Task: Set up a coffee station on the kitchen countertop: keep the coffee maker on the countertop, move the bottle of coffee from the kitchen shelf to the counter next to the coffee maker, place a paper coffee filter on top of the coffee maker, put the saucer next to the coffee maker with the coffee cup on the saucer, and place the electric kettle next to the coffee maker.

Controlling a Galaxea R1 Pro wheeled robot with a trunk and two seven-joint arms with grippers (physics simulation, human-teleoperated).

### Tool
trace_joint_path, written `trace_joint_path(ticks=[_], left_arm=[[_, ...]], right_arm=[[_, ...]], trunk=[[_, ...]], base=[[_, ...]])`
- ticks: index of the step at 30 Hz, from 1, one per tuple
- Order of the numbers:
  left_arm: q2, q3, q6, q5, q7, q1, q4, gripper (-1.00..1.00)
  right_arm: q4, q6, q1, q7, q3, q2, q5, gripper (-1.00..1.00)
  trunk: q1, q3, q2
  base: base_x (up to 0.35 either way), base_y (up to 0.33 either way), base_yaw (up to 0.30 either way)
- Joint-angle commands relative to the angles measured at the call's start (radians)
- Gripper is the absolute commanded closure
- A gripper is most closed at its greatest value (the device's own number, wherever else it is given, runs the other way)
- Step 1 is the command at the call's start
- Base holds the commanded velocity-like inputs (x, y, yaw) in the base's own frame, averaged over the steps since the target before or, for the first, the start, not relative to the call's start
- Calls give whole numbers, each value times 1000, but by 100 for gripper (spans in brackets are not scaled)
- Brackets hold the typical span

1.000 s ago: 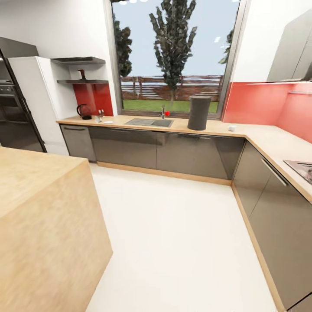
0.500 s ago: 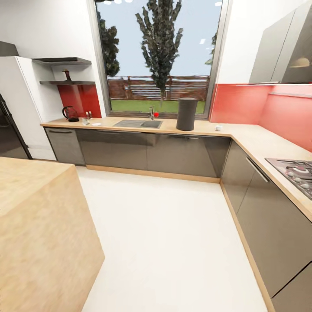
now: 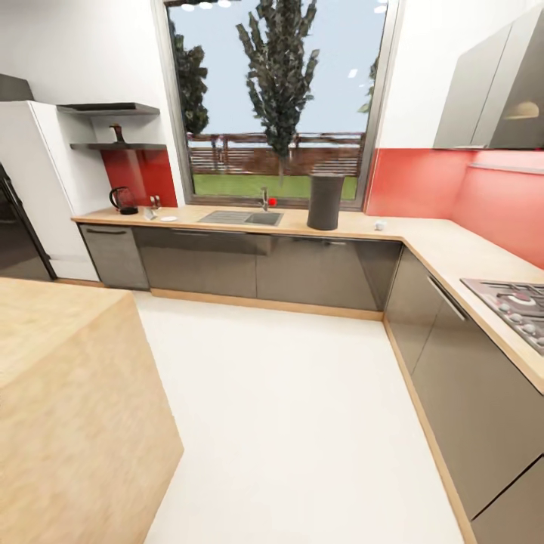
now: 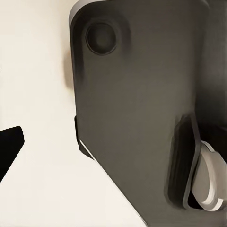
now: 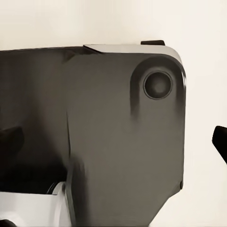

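Far ahead, electric kettle on countertop

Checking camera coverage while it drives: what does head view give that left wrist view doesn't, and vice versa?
Head view alone: the countertop, the electric kettle at its far left end, the dark bottle on the shelf, the sink, a tall dark cylinder, the stove and a wooden island.
Left wrist view alone: a close dark robot body panel with a wheel.
Both: pale floor.
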Motion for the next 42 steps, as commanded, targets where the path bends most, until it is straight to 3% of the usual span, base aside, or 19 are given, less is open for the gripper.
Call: trace_joint_path(ticks=[1, 42], left_arm=[[0, 0, 1, -1, 0, 0, -1, -100], [4, 2, 1, 5, 1, 0, -1, -100]], right_arm=[[0, -3, 0, 0, 0, 0, -5, -100], [0, -2, -1, -7, -6, 0, -8, -100]], trunk=[[-4, 2, 7], [-161, 142, 294]], base=[[0, 0, 0], [0, 0, -51]])
